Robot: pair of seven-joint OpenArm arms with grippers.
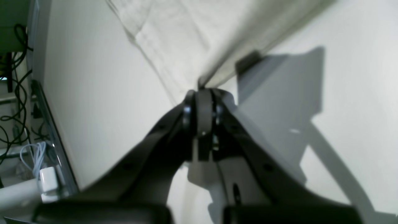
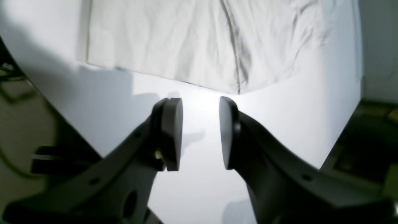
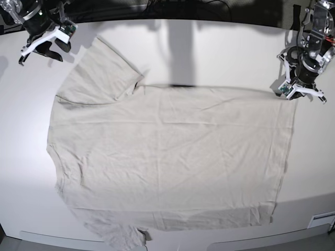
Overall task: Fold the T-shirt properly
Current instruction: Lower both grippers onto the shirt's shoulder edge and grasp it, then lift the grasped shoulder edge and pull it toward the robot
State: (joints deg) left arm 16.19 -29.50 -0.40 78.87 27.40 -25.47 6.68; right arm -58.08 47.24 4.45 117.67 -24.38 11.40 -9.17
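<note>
Two arms stand at the far corners of the white table [image 3: 172, 47]. Between them the T-shirt [image 3: 172, 162] lies spread flat, softly creased, covering most of the surface; its hem runs along the base view's right side, and its sleeves lie at that view's left, one near the far edge and one hanging over the near edge.

Left gripper [image 1: 203, 93] — at the base view's upper right, on the far hem corner of the T-shirt. In the left wrist view the jaws are pressed together, with a ridge of pale cloth running up and away from the tips. The jaws are closed on that corner of the fabric.

Right gripper [image 2: 200, 130] — at the base view's upper left, clear of the garment and beside the far sleeve. In the right wrist view the two round pads [image 2: 172, 133] stand apart with bare table between them; nothing is held. The sleeve edge and its seam lie just beyond the fingertips, not touching them.

Dark cables [image 1: 12, 93] hang past the table edge in the left wrist view.
</note>
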